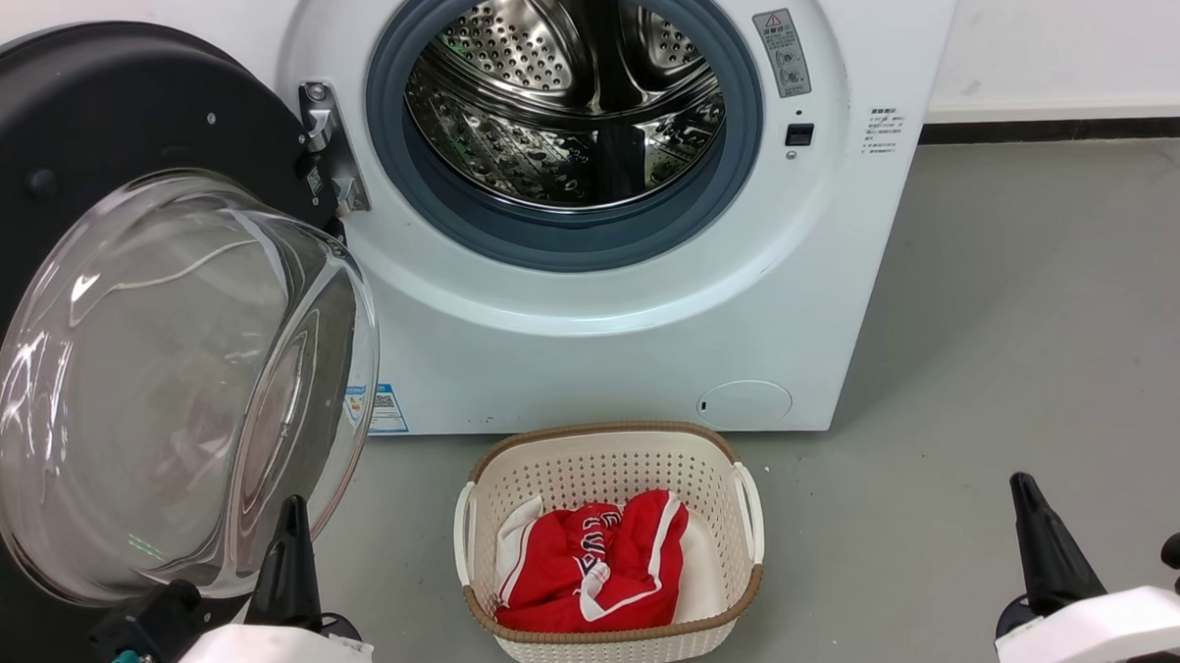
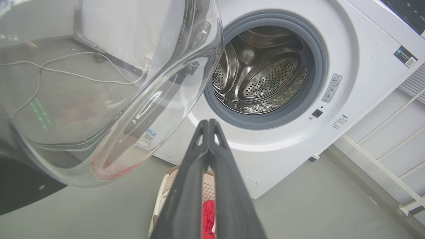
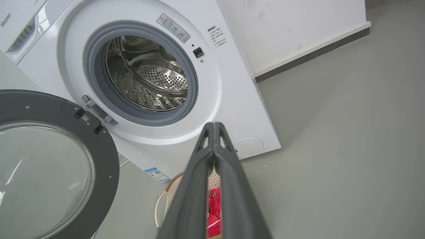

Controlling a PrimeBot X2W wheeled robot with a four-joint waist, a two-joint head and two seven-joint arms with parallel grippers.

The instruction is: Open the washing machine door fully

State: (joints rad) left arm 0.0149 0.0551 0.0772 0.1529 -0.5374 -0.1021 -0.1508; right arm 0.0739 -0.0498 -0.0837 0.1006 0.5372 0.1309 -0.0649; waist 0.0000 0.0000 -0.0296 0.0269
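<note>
Head view: washing machine door (image 1: 159,366) stands swung wide at 9 o'clock of the washing machine (image 1: 630,350), so opening looks nearly done. Any last outward nudge falls to the left claw (image 1: 292,509), at the door's 6 o'clock.
Left wrist view: left claw (image 2: 208,122) closed, empty; door (image 2: 99,83) at 10 o'clock, apart.
Right wrist view: right claw (image 3: 214,124) closed, empty; door (image 3: 49,172) well apart at 8 o'clock.

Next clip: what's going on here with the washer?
The door of the washer stands swung wide to the robot's left, and the drum is exposed. Both hands are shut and hold nothing. The left hand sits low beside the door's glass bowl without gripping it, and the right hand hangs low on the other side. A basket with a red garment sits on the floor in front.
</note>
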